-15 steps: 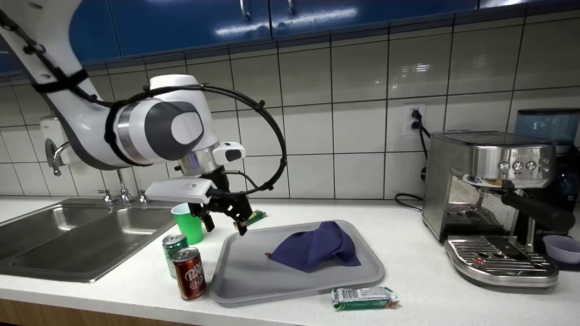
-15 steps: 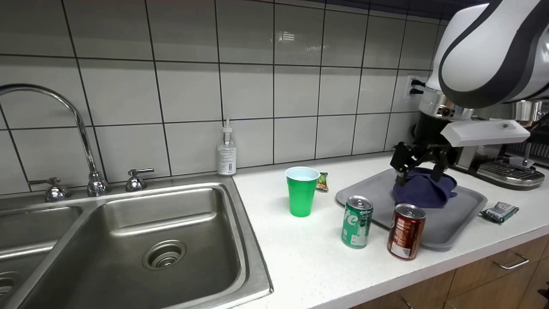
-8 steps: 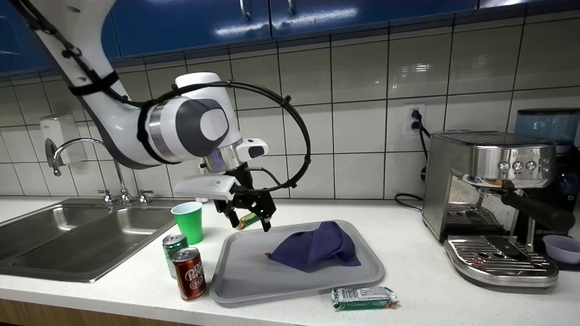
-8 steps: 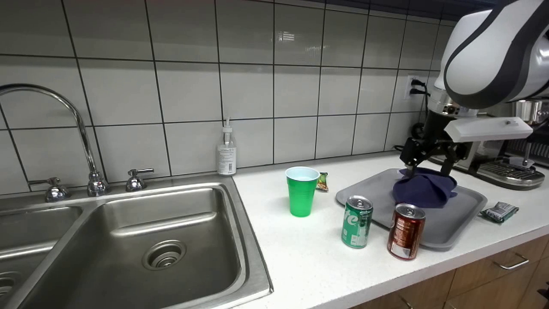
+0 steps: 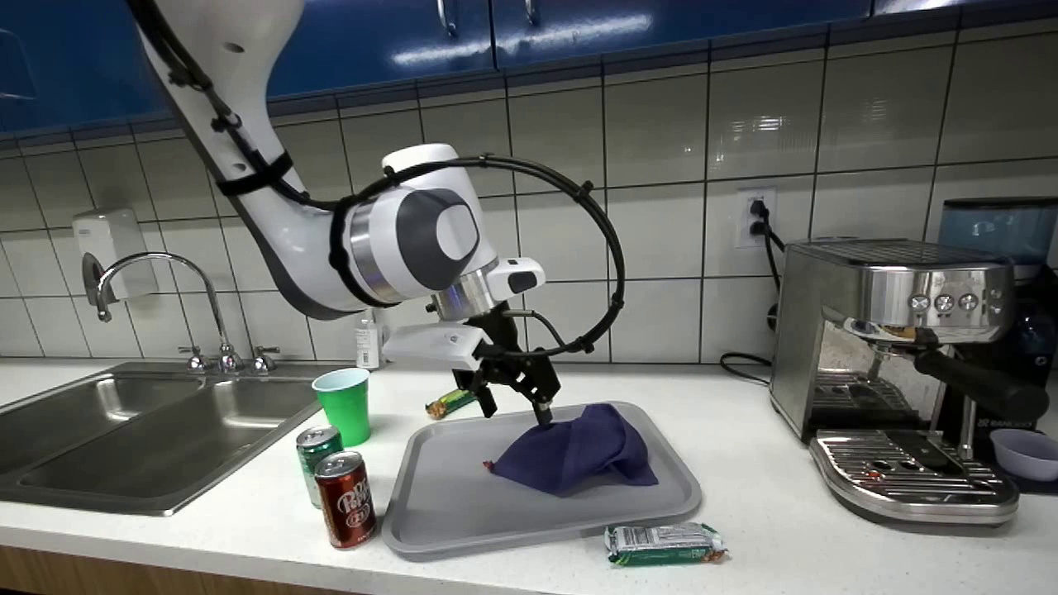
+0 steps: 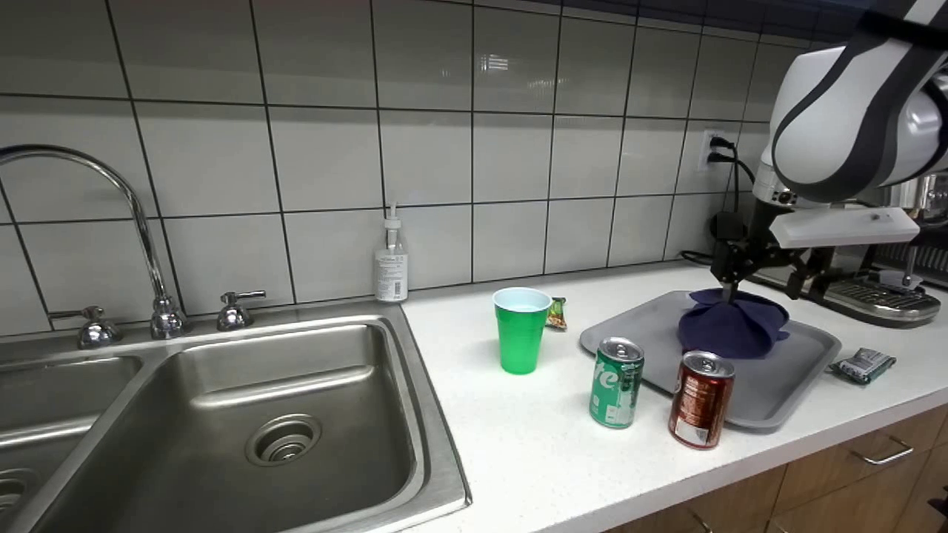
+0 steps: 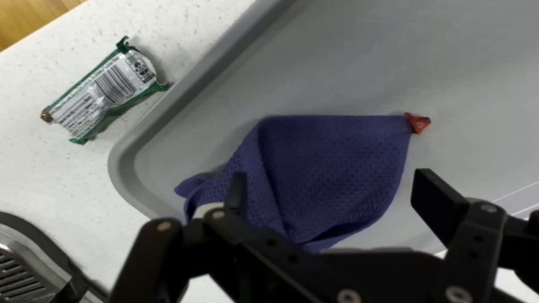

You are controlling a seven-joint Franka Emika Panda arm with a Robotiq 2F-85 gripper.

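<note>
Jaws: spread wide, one black finger [image 7: 238,195] at the left of the wrist view, its partner well apart at the right.
Purple cloth [image 7: 324,172]: bunched and folded on the grey tray [image 5: 463,508], below the jaws. In the wrist view most of it shows between and beyond the two fingers; the left finger overlaps its folded side, while the right one shows past its edge, over the tray's floor.
Contact: in both exterior views a fingertip overlaps the top of the cloth; whether it touches, I cannot tell.
Red piece [image 7: 417,123]: small and pointed, sticking out at one corner of the cloth.
Barcoded wrapper [image 5: 665,545]: green and white, lying on the tabletop [image 5: 760,463] just beside the tray's front edge.
Rear wrapper [image 5: 450,403]: green, behind the tray, near its back corner.
Cans: a dark red Dr Pepper can [image 5: 345,500] and a green can [image 6: 617,385], both upright, near the tray's sink end.
Green cup [image 5: 343,406]: upright, between the sink [image 6: 438,437] and the tray.
Pump bottle [image 6: 391,266]: at the sink's back corner, by the tiles.
Coffee machine [image 5: 888,289]: steel, well apart from the tray in an exterior view.
</note>
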